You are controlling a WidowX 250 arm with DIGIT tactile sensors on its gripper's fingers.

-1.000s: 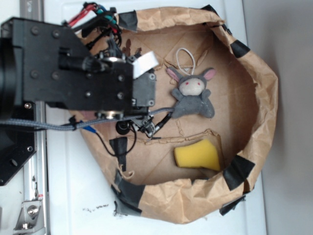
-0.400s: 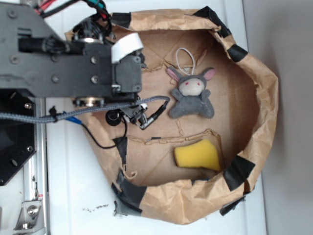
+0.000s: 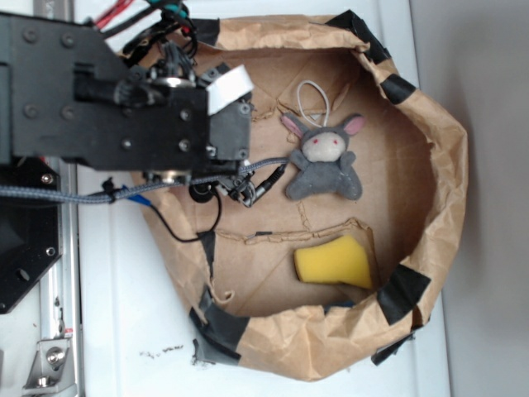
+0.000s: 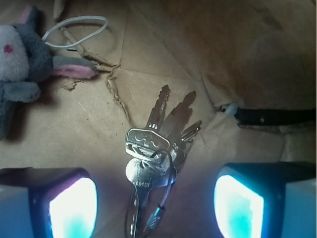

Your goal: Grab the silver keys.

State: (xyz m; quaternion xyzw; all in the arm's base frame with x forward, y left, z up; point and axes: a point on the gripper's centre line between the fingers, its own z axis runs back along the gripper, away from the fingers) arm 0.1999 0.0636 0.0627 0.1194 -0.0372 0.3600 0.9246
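Observation:
The silver keys lie fanned out on the brown paper floor of the bag in the wrist view, on a wire ring. My gripper hovers over them, open, with its two glowing pads wide apart on either side of the bunch and not touching it. In the exterior view the arm's black body covers the keys, so they are hidden there.
A grey plush bunny with pink ears and a white loop lies right of the arm; it also shows as the bunny at the wrist view's upper left. A yellow sponge sits lower. The taped paper bag wall rings everything.
The arm has shifted a little over the bag's left part, moving back right and slightly down after drawing up and left. The bunny and sponge have not moved.

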